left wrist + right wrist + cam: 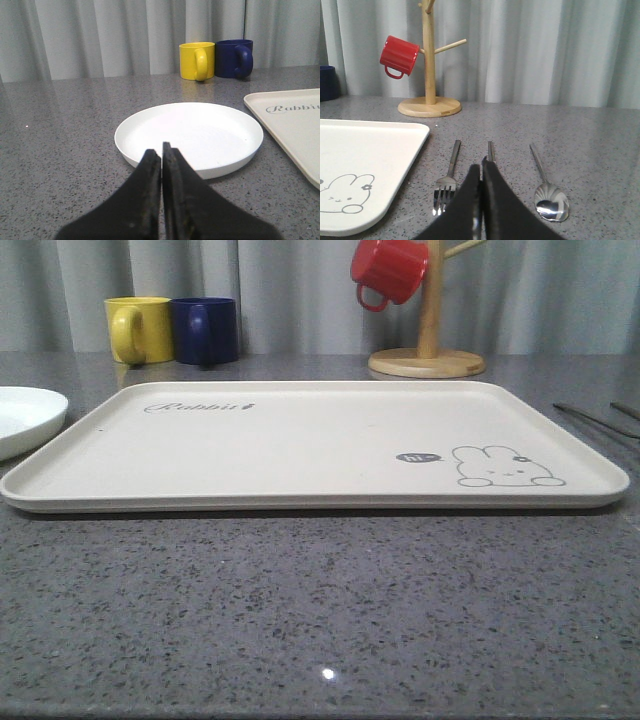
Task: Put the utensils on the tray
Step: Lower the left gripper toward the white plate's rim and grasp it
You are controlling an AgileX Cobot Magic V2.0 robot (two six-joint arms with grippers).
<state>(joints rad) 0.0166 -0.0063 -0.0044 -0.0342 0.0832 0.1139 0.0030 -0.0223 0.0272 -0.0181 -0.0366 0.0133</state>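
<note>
Cutlery lies on the grey table point(320, 620), to the right of the tray point(300, 450) and not on it. From the right wrist camera, the fork point(448, 180) is nearest the tray's edge, the spoon point(546, 189) is farthest from it, and the knife lies between them, mostly hidden behind the right gripper point(480, 172). That gripper has its jaws pressed together with nothing between them, and it is held level in front of the knife. The left gripper point(161, 155) also has its jaws together and holds nothing; it is in front of a white plate point(189, 137), which lies left of the tray. Behind stand a yellow mug point(138, 329) and a blue mug point(205, 330), touching or nearly so. A red mug point(388, 270) hangs on a wooden rack point(428, 345).
</note>
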